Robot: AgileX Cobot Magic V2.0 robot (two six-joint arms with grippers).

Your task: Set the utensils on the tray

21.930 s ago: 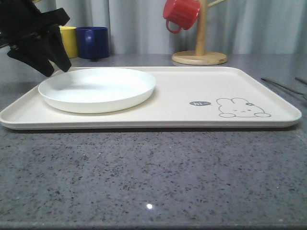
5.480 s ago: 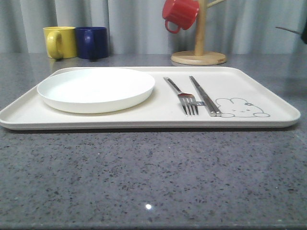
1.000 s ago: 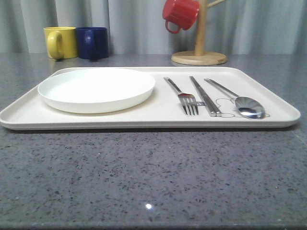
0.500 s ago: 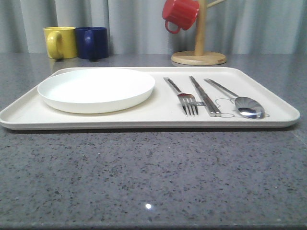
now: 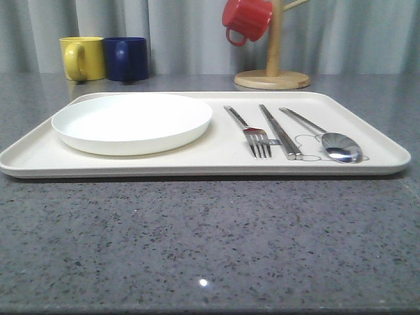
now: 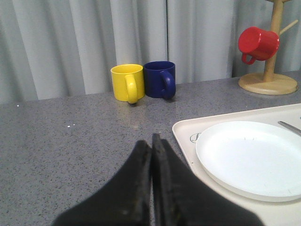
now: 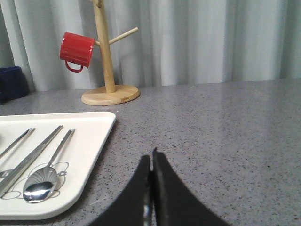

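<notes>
The cream tray (image 5: 216,165) lies across the grey table. On its right half rest three silver utensils side by side: a fork (image 5: 252,132), a pair of chopsticks (image 5: 278,131) and a spoon (image 5: 328,139), whose bowl covers the drawn bunny. The spoon (image 7: 43,181) and chopsticks (image 7: 33,157) also appear in the right wrist view. My left gripper (image 6: 151,141) is shut and empty, over the bare table just off the tray's left end. My right gripper (image 7: 151,157) is shut and empty, over the table to the right of the tray (image 7: 96,160).
A round white plate (image 5: 132,122) fills the tray's left half. A yellow mug (image 5: 83,58) and a dark blue mug (image 5: 127,58) stand at the back left. A wooden mug tree (image 5: 273,72) with a red mug (image 5: 247,20) stands behind the tray.
Nothing has moved over the last second. Compared with the oldest frames, fork, chopsticks and then the spoon have come to lie on the tray, and the left arm has left the front view.
</notes>
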